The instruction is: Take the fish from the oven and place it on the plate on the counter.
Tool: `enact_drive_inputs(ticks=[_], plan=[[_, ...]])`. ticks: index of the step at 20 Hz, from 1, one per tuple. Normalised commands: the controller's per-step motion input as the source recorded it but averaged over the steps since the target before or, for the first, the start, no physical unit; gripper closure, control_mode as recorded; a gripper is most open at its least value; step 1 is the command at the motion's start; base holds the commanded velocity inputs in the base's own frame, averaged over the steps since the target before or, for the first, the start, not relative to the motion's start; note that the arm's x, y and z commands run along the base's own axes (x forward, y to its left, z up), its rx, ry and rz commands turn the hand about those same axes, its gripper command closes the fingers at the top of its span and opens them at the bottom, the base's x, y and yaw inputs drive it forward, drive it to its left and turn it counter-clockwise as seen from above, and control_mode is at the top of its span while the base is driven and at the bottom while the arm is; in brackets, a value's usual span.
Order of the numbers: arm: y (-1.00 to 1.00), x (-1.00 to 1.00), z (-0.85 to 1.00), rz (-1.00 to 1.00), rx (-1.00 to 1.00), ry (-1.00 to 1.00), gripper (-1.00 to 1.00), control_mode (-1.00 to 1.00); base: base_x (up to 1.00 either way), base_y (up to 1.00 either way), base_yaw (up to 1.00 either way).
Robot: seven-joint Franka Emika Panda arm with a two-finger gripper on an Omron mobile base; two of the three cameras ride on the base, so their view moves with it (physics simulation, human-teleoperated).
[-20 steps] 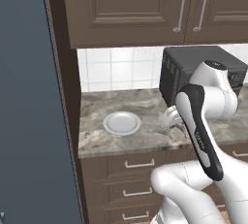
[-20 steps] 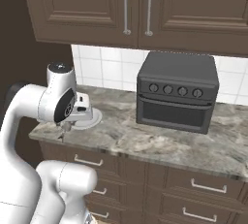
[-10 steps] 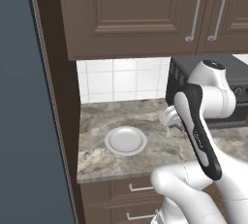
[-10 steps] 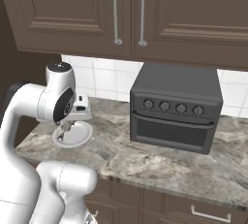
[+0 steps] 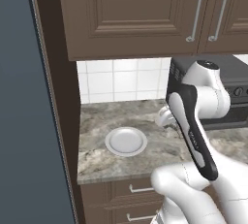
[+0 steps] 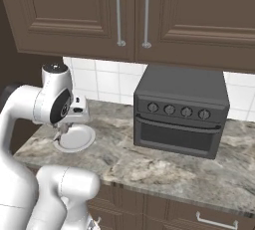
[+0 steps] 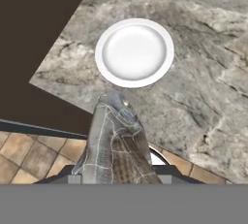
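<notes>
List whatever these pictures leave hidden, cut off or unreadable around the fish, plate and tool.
- Tool fingers: in the hand view the fish covers them, so the grip itself is unseen.
- Tool, left base view: the arm's own link hides it.
- Fish, right base view: too small below the wrist to make out.
- Plate, right base view: its far-left rim is behind the wrist.
- Toaster oven, left base view: cut by the right edge and blocked by the arm.

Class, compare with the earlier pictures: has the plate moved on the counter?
No. The plate keeps its place near the counter's left end; only the base cameras have driven closer.
</notes>
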Motion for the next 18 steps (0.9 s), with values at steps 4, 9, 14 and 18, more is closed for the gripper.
enact_drive_inputs(ticks=[4, 9, 14, 18], plan=[[0.45, 0.21, -0.01, 0.0, 0.0, -0.01, 1.0, -1.0, 0.0, 0.0, 0.0], [0.26, 0.27, -0.24, 0.0, -0.01, 0.0, 1.0, -1.0, 0.0, 0.0, 0.0], [0.41, 0.28, -0.26, 0.0, -0.03, 0.0, 1.0, -1.0, 0.0, 0.0, 0.0], [0.33, 0.34, -0.47, -0.04, -0.01, -0.07, 1.0, -1.0, 0.0, 0.0, 0.0]])
